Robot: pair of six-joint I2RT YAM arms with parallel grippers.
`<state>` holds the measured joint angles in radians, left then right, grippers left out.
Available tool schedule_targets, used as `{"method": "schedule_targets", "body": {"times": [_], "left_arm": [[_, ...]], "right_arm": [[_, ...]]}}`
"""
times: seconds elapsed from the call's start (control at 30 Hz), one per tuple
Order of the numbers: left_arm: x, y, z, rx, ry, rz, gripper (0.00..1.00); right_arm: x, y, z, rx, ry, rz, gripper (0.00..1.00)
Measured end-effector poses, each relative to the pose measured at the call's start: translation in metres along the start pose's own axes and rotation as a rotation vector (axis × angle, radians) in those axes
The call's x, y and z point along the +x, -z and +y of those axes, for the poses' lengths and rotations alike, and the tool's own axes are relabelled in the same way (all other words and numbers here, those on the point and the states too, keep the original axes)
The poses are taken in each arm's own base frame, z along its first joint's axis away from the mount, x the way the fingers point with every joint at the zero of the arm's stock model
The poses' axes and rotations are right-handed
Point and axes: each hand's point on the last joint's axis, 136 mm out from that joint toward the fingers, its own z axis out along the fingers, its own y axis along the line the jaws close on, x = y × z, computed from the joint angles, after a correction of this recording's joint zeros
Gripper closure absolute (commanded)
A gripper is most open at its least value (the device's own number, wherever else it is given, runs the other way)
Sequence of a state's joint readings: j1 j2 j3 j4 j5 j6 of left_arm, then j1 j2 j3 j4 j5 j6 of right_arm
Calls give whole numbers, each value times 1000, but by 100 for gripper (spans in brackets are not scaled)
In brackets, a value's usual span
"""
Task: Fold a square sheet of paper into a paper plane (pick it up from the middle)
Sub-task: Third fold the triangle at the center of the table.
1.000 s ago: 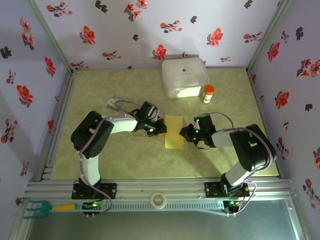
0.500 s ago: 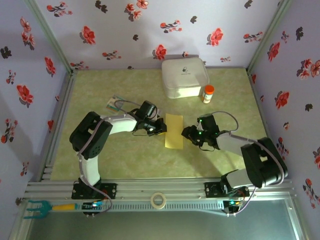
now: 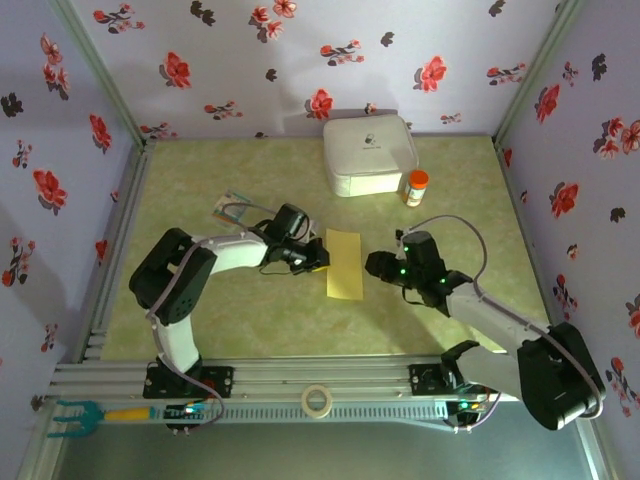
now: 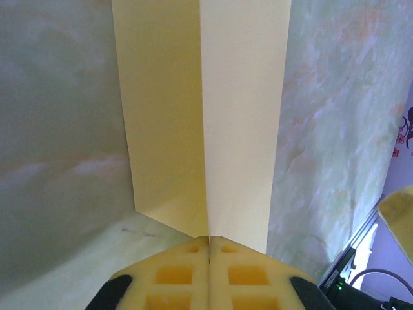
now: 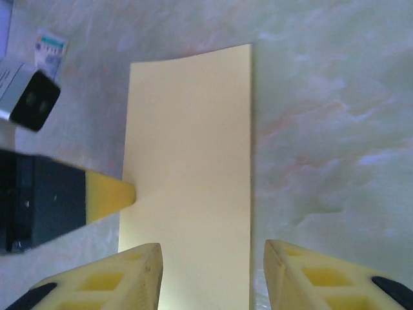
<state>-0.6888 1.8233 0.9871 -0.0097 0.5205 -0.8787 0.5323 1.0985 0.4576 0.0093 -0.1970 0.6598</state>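
The half-folded square sheet of paper (image 3: 347,265) lies mid-frame on the counter (image 3: 250,320). The left tool (image 3: 322,257), closed, pins its left edge; the right tool (image 3: 370,266) stands open at its right edge. Next, I judge, comes a corner fold, which needs steady pinning.

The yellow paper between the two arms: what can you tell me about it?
This thin, plain yellow sheet of paper lies on the green marbled tabletop as a narrow rectangle, apparently folded in half. The left wrist view shows a straight crease running down it, one side shaded darker. The left gripper, jaws shut, touches its left long edge; the right gripper hovers by its right side, jaws open, gripping nothing.
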Motion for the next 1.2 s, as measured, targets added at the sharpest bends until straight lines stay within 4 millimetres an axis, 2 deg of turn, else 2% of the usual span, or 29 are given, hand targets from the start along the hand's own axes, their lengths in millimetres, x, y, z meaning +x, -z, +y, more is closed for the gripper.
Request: {"method": "schedule_targets", "body": {"times": [0.2, 0.33, 0.43, 0.53, 0.63, 0.73, 0.97, 1.2], "left_arm": [[1, 6, 2, 2, 14, -9, 100], [0, 9, 0, 8, 13, -14, 100], [0, 10, -1, 12, 15, -17, 100], [0, 9, -1, 13, 21, -18, 100], [1, 9, 1, 10, 27, -16, 100], [2, 9, 1, 9, 27, -15, 100], [1, 10, 2, 8, 31, -17, 100], [0, 10, 3, 10, 33, -21, 100]], "right_arm": [[33, -5, 37, -15, 392, 3, 51], [65, -10, 64, -43, 702, 6, 50], [92, -21, 74, -29, 912, 27, 49], [109, -32, 77, 19, 1078, 21, 48], [113, -41, 79, 88, 1187, -21, 47], [106, -46, 77, 169, 1243, -71, 47], [97, -50, 66, 275, 1289, -108, 47], [94, -51, 61, 313, 1300, -118, 55]]}}
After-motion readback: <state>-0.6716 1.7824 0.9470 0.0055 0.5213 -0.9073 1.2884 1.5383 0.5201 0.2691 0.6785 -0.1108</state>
